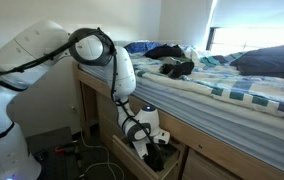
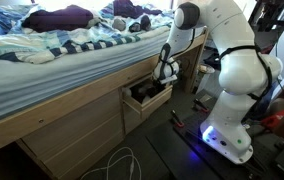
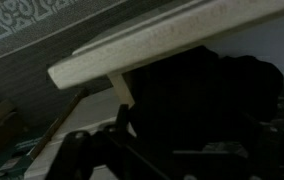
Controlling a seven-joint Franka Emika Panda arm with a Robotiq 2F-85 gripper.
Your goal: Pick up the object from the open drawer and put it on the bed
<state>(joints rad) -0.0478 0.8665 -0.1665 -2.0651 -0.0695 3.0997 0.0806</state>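
hand (image 2: 162, 82) down in open drawer (image 2: 140, 108), right at dark object (image 2: 150, 93) | finger gap: cannot tell, wrist view too dark | object lies in drawer below bed (image 2: 52, 70) | bed: striped blanket, dark clothes (image 1: 177, 67) | cables (image 2: 117, 160) on floor, bright window (image 1: 252, 25)

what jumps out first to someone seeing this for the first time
The big white robot arm dominates, bent beside the bed with its gripper down in the open drawer under the frame. Then the bed itself, with striped blue and white bedding and dark clothes heaped on top.
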